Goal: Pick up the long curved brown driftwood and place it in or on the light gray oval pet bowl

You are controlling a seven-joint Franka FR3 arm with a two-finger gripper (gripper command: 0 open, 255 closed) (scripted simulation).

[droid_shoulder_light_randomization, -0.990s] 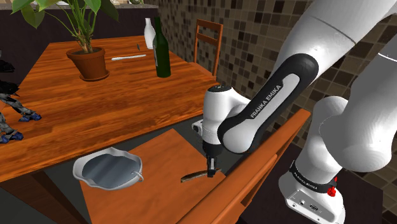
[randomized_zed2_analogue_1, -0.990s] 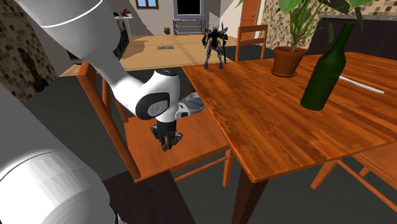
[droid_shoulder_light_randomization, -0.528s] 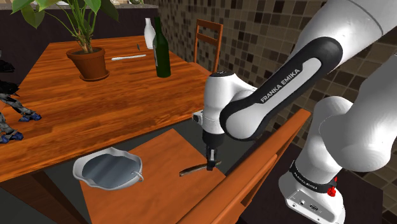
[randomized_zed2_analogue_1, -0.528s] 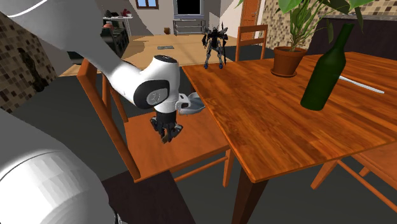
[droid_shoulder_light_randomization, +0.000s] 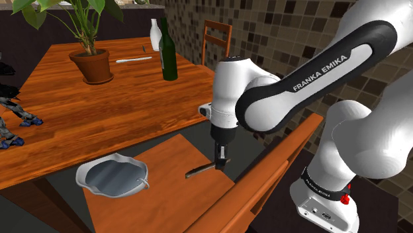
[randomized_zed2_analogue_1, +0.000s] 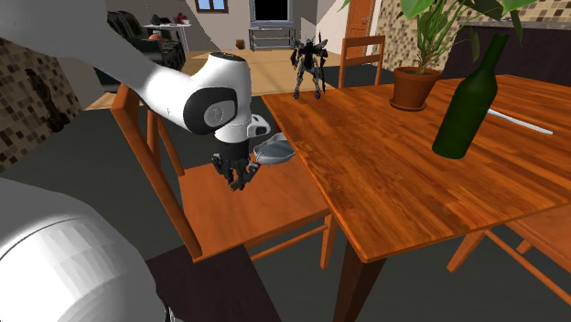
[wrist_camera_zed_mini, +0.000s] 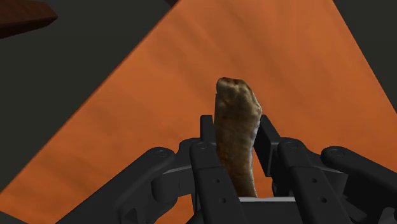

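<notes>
Black pincer [droid_shoulder_light_randomization: 220,163] pinches one end of the brown driftwood [wrist_camera_zed_mini: 236,133], holding it seemingly just above the wooden chair seat [droid_shoulder_light_randomization: 165,198]. The grey oval pet bowl [droid_shoulder_light_randomization: 83,173] sits apart, on the seat's edge toward the shoulder view's left.

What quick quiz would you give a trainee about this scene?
1. True or false: the gripper is shut on the driftwood.
2. The grey pet bowl rests on: A the floor, B the chair seat, C a shelf.
3. Fill in: the potted plant stands on the ____.
Key: 1 true; 2 B; 3 table.
</notes>
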